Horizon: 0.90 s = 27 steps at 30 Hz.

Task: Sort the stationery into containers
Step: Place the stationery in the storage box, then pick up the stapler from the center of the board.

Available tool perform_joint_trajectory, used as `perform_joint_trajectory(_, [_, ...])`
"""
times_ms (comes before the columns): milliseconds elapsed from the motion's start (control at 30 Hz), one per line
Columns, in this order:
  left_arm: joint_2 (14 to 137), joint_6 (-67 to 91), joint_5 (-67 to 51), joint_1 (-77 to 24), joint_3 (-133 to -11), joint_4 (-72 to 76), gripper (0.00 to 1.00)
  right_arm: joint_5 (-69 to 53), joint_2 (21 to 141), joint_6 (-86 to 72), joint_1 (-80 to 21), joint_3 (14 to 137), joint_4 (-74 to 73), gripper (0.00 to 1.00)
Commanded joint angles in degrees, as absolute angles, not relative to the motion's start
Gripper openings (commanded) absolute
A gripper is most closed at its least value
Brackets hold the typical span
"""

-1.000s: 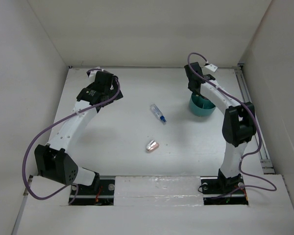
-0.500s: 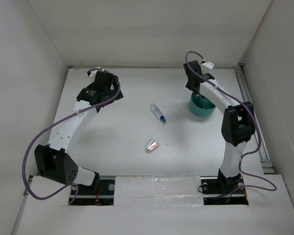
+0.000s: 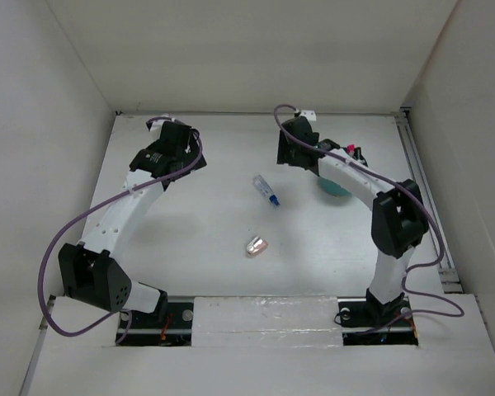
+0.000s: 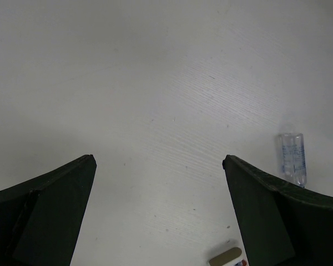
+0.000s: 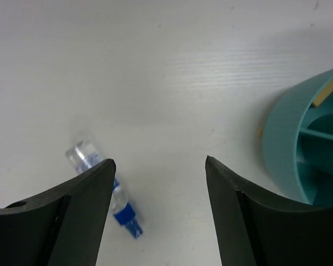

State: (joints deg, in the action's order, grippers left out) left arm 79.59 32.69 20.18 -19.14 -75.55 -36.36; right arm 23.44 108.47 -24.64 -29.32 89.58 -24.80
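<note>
A clear blue-capped tube (image 3: 266, 190) lies mid-table, and a silver-pink oval piece (image 3: 256, 245) lies nearer the arms. The teal bowl (image 3: 337, 189) shows partly under my right arm, with dark and pink marker ends (image 3: 355, 153) at its far side. My right gripper (image 3: 291, 152) hangs left of the bowl and beyond the tube. In the right wrist view it (image 5: 158, 162) is open and empty, the tube (image 5: 94, 160) is partly behind its left finger, and the bowl (image 5: 280, 138) holds a tan block (image 5: 326, 91). My left gripper (image 4: 158, 159) is wide open over bare table, with the tube (image 4: 293, 158) to its right.
White walls close in the table on the left, back and right. A metal rail (image 3: 425, 194) runs along the right edge. The oval piece (image 4: 228, 257) peeks in at the bottom of the left wrist view.
My right arm has swung left from above the bowl toward the tube, and its jaws have opened wider. The left arm has not moved.
</note>
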Motion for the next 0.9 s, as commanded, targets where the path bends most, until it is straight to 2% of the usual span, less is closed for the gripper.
perform_joint_trajectory(0, [77.61,33.31,22.15,-19.25,-75.23,-36.91,1.0,23.19,100.56,-21.97,-34.61,85.62,-21.8,0.72])
perform_joint_trajectory(300, [75.42,29.89,13.37,-19.25,-73.13,-31.56,1.0,26.09,80.46,-27.75,-44.73,66.29,-21.89,0.72])
perform_joint_trajectory(433, [74.0,26.64,-0.48,-19.25,-68.57,-26.99,1.0,29.0,71.12,-31.64,-45.79,61.0,-25.12,0.72])
perform_joint_trajectory(533, [72.77,26.1,0.17,-25.11,-65.13,-26.28,1.0,29.61,65.68,-31.64,-47.46,60.47,-28.63,0.72])
perform_joint_trajectory(600, [73.3,26.71,4.64,-33.63,-64.6,-26.89,1.0,30.32,63.47,-31.64,-48.08,61.61,-30.66,0.73])
perform_joint_trajectory(733, [78.12,30.84,11.59,-44.72,-64.6,-28.48,1.0,28.13,58.19,-29.54,-48.08,63.1,-32.08,0.82])
perform_joint_trajectory(867, [79.37,32.87,9.23,-48.77,-58.03,-20.86,1.0,24.62,51.53,-26.29,-48.08,63.72,-32.08,0.96])
